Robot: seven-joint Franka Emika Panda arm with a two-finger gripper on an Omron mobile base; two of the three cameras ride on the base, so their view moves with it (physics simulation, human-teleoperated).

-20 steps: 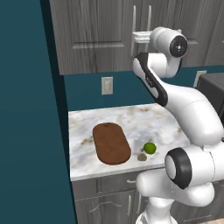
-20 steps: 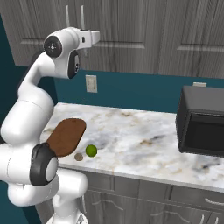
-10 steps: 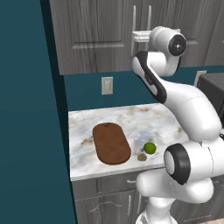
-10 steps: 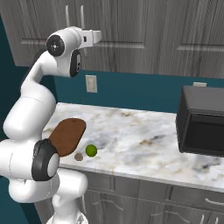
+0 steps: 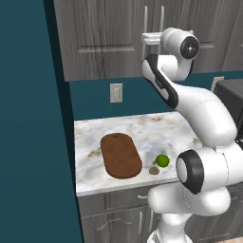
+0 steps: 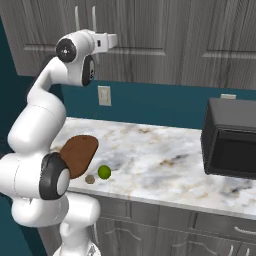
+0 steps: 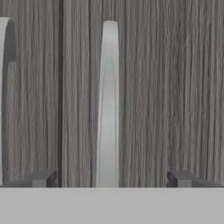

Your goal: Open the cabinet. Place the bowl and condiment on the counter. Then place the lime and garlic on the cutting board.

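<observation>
From the left base view, the claw (image 5: 151, 39) is up at the cabinet (image 5: 104, 38), at its slim silver handles (image 5: 145, 21). Down on the countertop (image 5: 142, 130) the cutting board (image 5: 120, 154) lies bare, with the lime (image 5: 162, 160) and garlic (image 5: 154, 170) just beside its right edge.

From the right base view, the doors look shut, and a dark microwave (image 6: 231, 137) sits well apart.

In the hand view, the claw (image 7: 113, 179) stands wide open, gripping nothing, one handle (image 7: 108, 105) between its tips (image 7: 41, 178). I'd judge that bar rigid and smooth, likely slippery; best pinched squarely across its middle, since a hinged door should swing stiffly but steadily.
</observation>
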